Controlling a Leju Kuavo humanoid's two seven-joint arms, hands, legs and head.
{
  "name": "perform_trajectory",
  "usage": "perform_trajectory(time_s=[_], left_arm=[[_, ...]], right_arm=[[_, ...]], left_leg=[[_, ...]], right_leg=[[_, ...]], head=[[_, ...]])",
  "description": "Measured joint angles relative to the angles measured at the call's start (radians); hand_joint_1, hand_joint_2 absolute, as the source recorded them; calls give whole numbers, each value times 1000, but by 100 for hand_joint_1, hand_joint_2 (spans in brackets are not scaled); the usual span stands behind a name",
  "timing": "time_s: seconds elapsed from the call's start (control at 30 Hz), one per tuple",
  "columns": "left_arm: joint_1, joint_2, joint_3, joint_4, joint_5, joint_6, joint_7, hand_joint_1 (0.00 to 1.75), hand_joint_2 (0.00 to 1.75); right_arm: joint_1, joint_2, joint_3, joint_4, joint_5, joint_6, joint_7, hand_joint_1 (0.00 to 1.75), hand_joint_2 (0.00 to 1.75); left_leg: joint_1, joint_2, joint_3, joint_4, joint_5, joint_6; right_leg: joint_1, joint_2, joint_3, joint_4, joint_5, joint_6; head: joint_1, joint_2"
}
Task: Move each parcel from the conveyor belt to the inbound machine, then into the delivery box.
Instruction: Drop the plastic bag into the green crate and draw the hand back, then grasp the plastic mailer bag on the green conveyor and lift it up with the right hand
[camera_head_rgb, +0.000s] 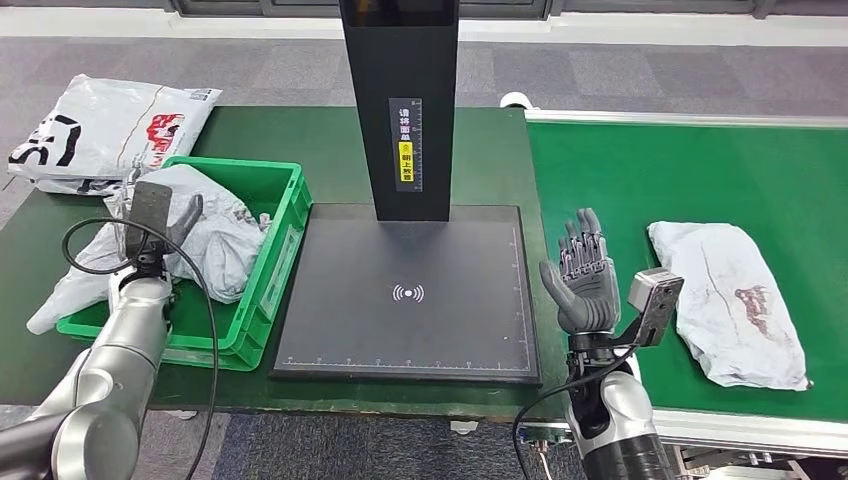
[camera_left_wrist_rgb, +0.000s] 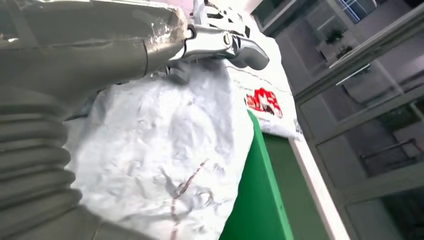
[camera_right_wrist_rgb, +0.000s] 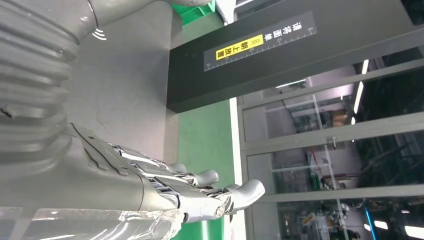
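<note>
Right hand (camera_head_rgb: 583, 275): raised near the front right corner of the scan plate (camera_head_rgb: 330, 330), fingers spread and straight, holding nothing.
Left hand (camera_head_rgb: 158, 222): over the green crate (camera_head_rgb: 275, 265), left of the scan plate; in the left wrist view fingers extended above a crumpled white bag, no grip visible, so apparently empty.
Parcel on belt (camera_head_rgb: 730, 300): flat, wrinkled white bag on the green conveyor (camera_head_rgb: 640, 170), right of the scan plate and just beyond the right hand; likely next to be picked.
Bags in crate (camera_head_rgb: 215, 235): crumpled white parcels heaped inside, one spilling over the crate's near left rim, well left of the scan plate.
Spare bag (camera_head_rgb: 110, 130): white printed bag on the table behind the crate, far left of the scan plate.
Risk, grasp: thin slack film lying flat on the belt; fingers could slide over it or pinch only a fold, letting it sag or drop on the way to the scan plate.
Risk, crate: overhanging bag could slip out if brushed by the left hand.
Obstacle: black scanner column (camera_head_rgb: 400, 100) rising from the back of the scan plate; a high carry from the belt could clip it.
Obstacle, edge: belt frame rail along the conveyor's near edge could snag a dragged parcel.
</note>
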Motion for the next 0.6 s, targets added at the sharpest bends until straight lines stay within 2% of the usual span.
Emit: perform_trajectory(time_s=[0.13,0.23,0.3,0.47,0.6], left_arm=[[3,-12,28,-24,128,20,-124,0,0],[16,-32,30,-75,205,9,-183,0,0],[29,-49,26,-114,236,-13,-190,0,0],[74,-93,-29,-212,320,-162,-161,0,0],[92,-113,-68,-255,339,-186,-153,0,0]], right_arm=[[-15,0,0,29,-4,-6,-14,0,175],[-29,0,0,50,-7,-17,-22,0,175],[-40,0,0,64,-7,-22,-26,0,175],[-77,-4,0,104,-7,-30,-30,0,175],[-94,-8,0,125,-7,-35,-30,0,175]], left_leg=[[1,0,-1,0,0,0],[1,0,-1,0,0,0],[0,0,-1,0,0,0],[0,-1,-1,0,0,0],[0,0,-1,0,0,0]], right_leg=[[1,0,-1,0,0,0],[1,0,0,0,0,0],[0,0,0,0,0,0],[0,0,0,0,0,0],[0,0,0,0,0,0]], head=[[0,0],[0,0],[0,0],[0,0],[0,0]])
